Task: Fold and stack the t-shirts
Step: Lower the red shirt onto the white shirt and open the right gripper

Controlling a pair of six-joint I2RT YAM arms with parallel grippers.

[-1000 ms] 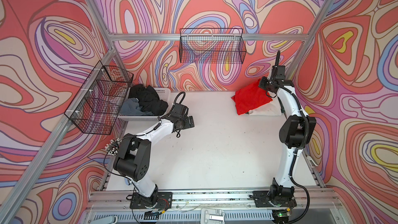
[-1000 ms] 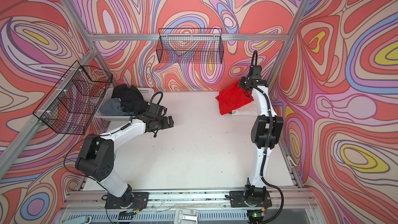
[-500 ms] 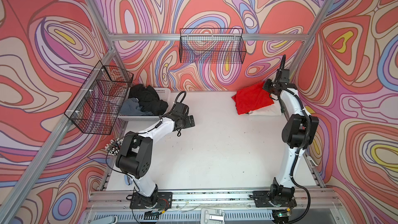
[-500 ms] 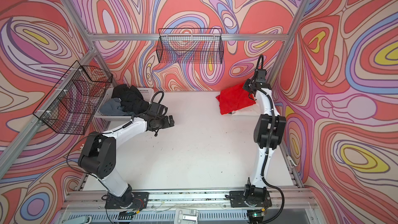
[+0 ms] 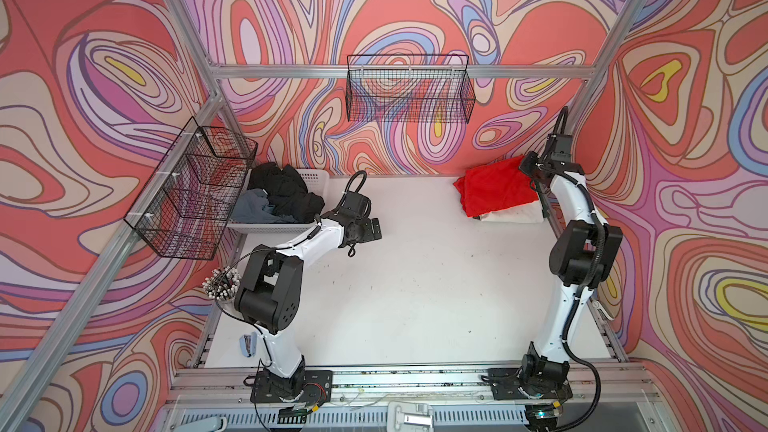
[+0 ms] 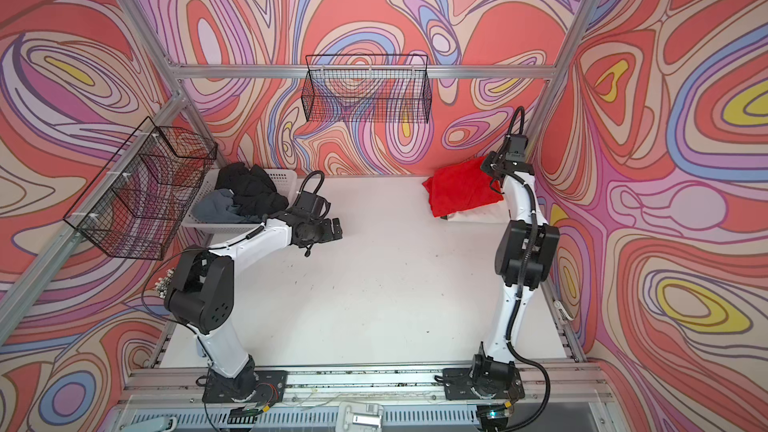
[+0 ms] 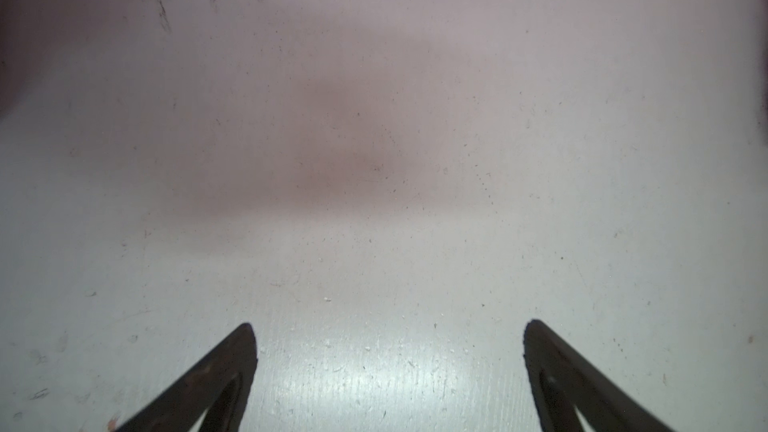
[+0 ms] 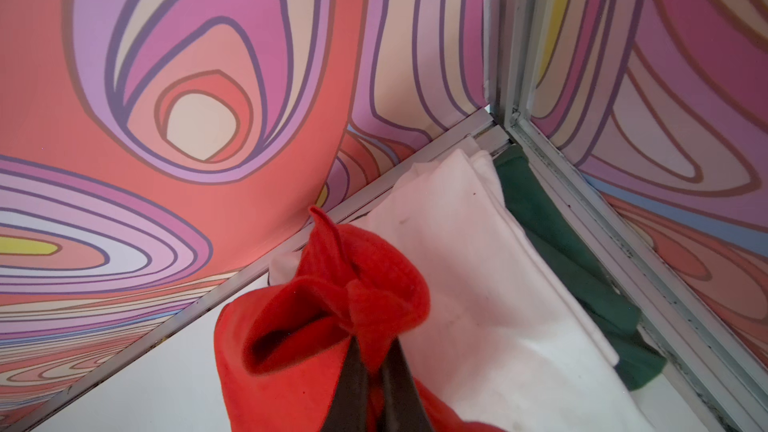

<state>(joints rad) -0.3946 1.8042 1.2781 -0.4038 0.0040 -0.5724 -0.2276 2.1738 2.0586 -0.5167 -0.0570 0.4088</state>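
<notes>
DESK: What sits at the far-left corner of the table (image 5: 415,284)?

PHOTOGRAPHER: A white perforated basket (image 5: 318,178), heaped with crumpled black t-shirts (image 5: 286,195) and a grey t-shirt (image 5: 253,207), none of them folded.

DESK: And the arm beside it?

PHOTOGRAPHER: The left gripper (image 7: 389,324) hangs low over bare table, just inward of that far-left corner. Its jaws are spread wide with nothing between them.

DESK: The table's far-right corner?

PHOTOGRAPHER: The stack. A dark green t-shirt (image 8: 552,243) shows under the edge of a folded white t-shirt (image 5: 515,214), against the frame rail. The red t-shirt (image 5: 494,189) is draped over the white one and covers most of it in both top views.

DESK: The right arm?

PHOTOGRAPHER: The right gripper (image 8: 372,361) is above that same corner. Its jaws are pinched tight on a bunched fold of the red t-shirt, and that edge is raised off the white one.
</notes>
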